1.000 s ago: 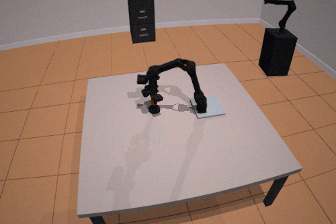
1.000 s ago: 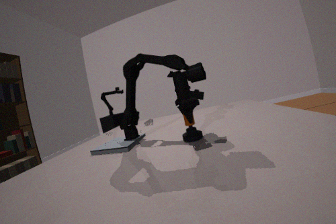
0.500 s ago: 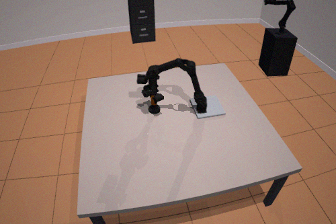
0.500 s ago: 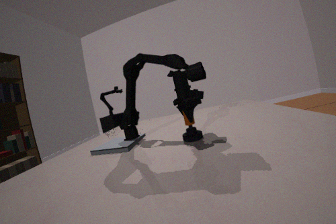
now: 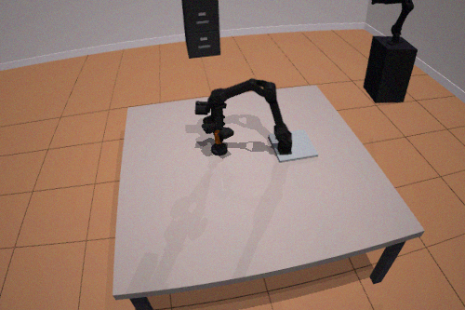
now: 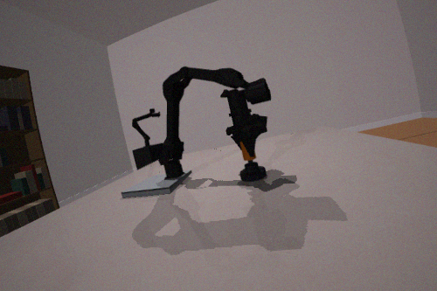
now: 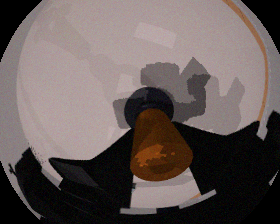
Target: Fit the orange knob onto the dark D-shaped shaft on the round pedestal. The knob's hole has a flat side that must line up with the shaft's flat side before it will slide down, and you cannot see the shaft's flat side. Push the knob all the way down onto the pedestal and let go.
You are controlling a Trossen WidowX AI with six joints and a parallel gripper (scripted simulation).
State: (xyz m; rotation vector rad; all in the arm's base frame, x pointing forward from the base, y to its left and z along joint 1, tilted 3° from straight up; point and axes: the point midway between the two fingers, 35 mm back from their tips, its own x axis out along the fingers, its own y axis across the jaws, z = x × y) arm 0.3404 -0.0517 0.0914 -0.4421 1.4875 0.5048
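The orange knob [image 5: 218, 138] [image 6: 246, 153] [image 7: 160, 145] is held nearly upright over the round dark pedestal [image 5: 219, 150] [image 6: 253, 174] [image 7: 134, 106]. In the exterior view it leans slightly, and a short piece of the dark shaft [image 6: 250, 162] shows between its lower end and the pedestal. The knob's lower end is at the shaft's top; whether the shaft is inside the hole cannot be seen. My gripper [image 5: 218, 134] [image 6: 247, 149] [image 7: 153, 128] points down and is shut on the knob. The knob's hole and both flat sides are hidden.
The arm's base stands on a pale plate [image 5: 304, 147] [image 6: 146, 187] on the light table [image 5: 260, 221] [image 6: 218, 268]. Shadows of the arm lie around the pedestal. A filing cabinet [image 5: 201, 16], a second arm on a black stand [image 5: 390, 72] and a bookshelf [image 6: 22, 146] are beyond the table.
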